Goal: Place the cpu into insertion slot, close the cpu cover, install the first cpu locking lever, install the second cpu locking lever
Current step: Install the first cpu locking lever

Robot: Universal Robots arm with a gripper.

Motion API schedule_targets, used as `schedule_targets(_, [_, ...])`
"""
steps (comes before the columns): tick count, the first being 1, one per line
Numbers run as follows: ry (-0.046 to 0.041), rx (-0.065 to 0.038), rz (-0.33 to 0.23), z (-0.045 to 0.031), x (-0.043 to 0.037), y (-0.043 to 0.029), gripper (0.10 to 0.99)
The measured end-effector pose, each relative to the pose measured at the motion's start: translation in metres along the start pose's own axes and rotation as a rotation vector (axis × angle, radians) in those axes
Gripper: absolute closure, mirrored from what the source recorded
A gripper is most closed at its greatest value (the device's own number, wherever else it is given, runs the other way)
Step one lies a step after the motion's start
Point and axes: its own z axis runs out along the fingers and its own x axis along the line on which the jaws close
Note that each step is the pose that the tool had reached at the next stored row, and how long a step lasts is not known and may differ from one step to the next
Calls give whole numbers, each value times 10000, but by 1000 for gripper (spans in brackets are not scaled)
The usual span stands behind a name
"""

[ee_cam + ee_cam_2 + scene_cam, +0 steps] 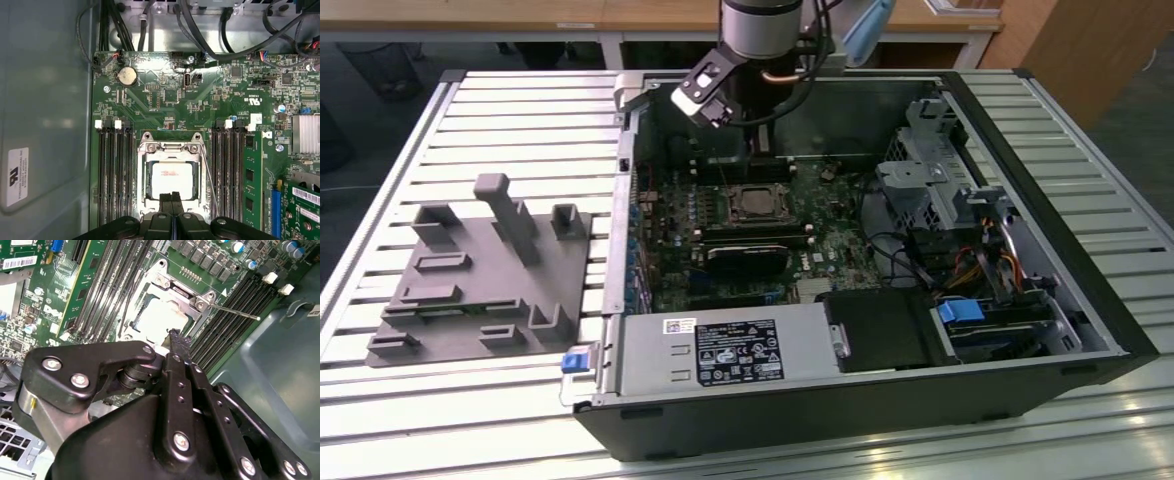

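Since the cpu (172, 178) already lies in the slot (754, 204) with the cover (171, 148) down over its edges, the work looks to be at the levers. The gripper (172, 199) hangs just above the slot's edge, its fingers pinched together on nothing. One thin lever (208, 180) slants loose beside the cover, seemingly unlatched. Latching it, I'd judge, calls for setting that narrow tip squarely on the wire.

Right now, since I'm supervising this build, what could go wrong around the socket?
The thin locking lever juts out toward the memory slots; the shut tool could slip off it and scrape them. The tool hangs over the cpu and cpu cover, so descending off-centre might press on them.
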Motion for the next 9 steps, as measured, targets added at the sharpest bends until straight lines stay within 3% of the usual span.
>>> schedule_targets(9, [-1,1,-79,-117,1,5,980])
